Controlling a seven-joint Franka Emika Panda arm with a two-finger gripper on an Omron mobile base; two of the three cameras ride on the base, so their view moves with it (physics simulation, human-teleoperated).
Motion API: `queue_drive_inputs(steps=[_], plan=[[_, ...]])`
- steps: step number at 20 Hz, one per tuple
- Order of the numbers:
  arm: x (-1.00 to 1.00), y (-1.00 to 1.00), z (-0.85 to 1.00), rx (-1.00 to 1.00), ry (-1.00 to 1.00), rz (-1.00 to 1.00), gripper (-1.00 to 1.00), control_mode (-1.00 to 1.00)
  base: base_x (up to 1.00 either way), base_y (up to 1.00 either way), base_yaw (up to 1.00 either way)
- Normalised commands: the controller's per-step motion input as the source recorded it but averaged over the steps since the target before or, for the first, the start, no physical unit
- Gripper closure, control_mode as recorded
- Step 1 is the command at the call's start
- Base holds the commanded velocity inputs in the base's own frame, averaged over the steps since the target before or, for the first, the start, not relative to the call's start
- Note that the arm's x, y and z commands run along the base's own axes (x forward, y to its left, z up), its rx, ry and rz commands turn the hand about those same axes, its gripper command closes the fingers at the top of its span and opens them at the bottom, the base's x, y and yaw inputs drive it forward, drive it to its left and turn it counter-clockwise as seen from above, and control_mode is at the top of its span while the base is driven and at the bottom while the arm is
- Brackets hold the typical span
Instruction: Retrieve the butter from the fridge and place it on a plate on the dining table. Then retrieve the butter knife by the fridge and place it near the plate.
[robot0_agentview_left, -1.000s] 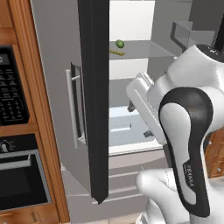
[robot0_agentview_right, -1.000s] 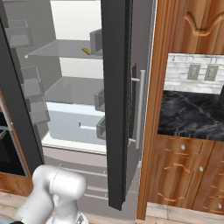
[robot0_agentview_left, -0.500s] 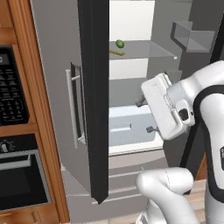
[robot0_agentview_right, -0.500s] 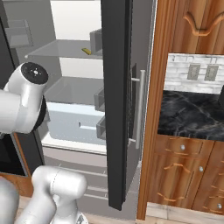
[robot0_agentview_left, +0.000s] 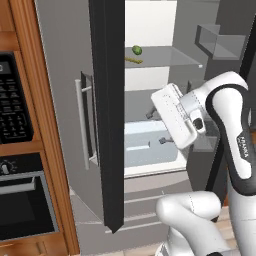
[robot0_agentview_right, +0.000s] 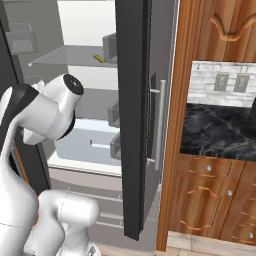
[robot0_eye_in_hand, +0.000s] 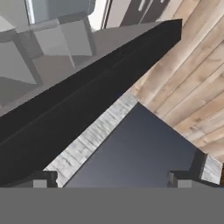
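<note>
At far left stands the black oven (robot0_agentview_left: 22, 210), then the fridge (robot0_agentview_left: 65, 100) with its doors swung open. On the upper glass shelf the butter (robot0_agentview_left: 133, 60) lies just beside a small green fruit (robot0_agentview_left: 136, 50). Farther right, the gripper (robot0_agentview_left: 156, 127) has risen in front of the drawers, jaws spread and empty, so the reach to the shelf looks underway.

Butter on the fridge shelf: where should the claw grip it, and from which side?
Probably across the narrow width of the butter, near mid-length. It is a thin stick lying flat on the upper shelf of the fridge, so only its short sides suit the jaws. Come in from the open front, above the shelf, clear of the green fruit just behind. The claw is open, lower down.
</note>
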Motion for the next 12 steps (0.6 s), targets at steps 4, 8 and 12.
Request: queue_drive_inputs(steps=[4,8,12], plan=[[0.6,0.0,-0.07,0.0,-0.08,0.04,-1.0,-1.0,0.0,0.0,0.0],[0.48,0.0,0.0,0.0,-0.13,-0.01,-1.0,-1.0,0.0,0.0,0.0],[0.36,0.0,0.0,0.01,-0.13,-0.13,-1.0,-1.0,0.0,0.0,0.0]])
